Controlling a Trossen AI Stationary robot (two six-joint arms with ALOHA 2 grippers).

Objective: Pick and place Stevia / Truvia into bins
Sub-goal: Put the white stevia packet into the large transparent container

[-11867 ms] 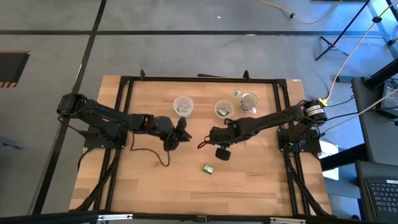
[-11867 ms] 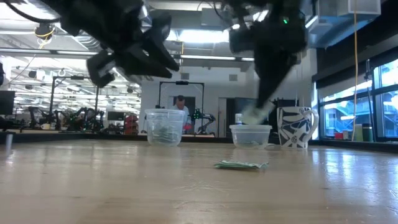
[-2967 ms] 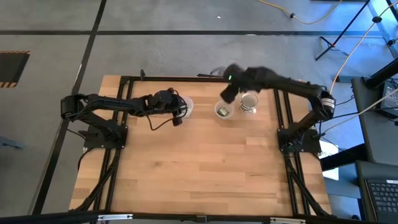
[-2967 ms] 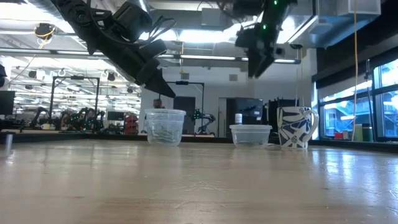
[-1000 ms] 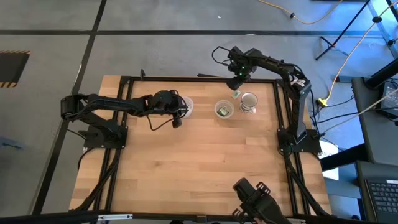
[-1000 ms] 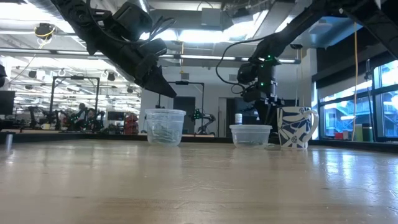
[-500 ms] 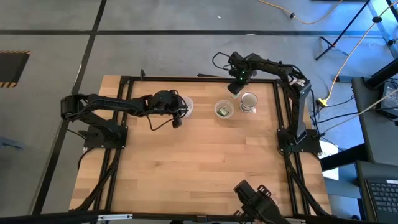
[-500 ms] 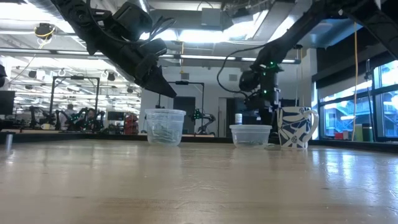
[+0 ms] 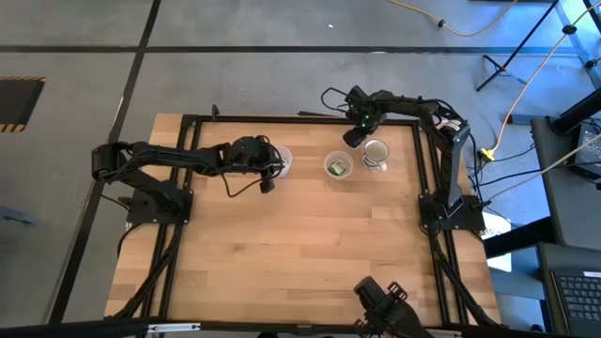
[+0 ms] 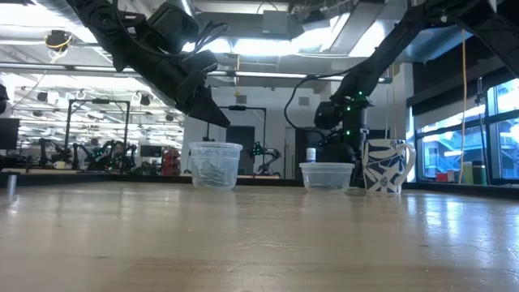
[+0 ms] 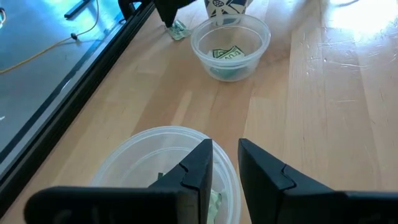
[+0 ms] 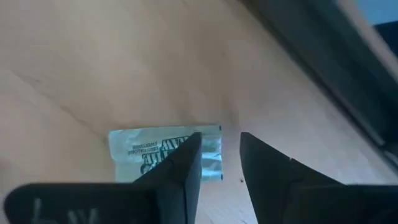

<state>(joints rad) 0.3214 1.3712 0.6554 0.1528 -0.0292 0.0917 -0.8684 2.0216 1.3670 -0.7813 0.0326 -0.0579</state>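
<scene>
Since a second ago, right jaws [image 12: 221,171] dropped lower at the far edge, now straddling the last loose sachet [image 12: 163,150] beside the mug [image 9: 377,152], narrow gap, nothing held yet. Low approach makes sense: it's flat paper, needs a pinch off the wood. Left jaws [image 11: 225,165] park over the left cup [image 11: 124,155], narrowly open, empty. Other cup [image 11: 231,45] has a sachet in it. Tabletop [image 9: 310,235] is bare butcher-block; lab room behind.
</scene>
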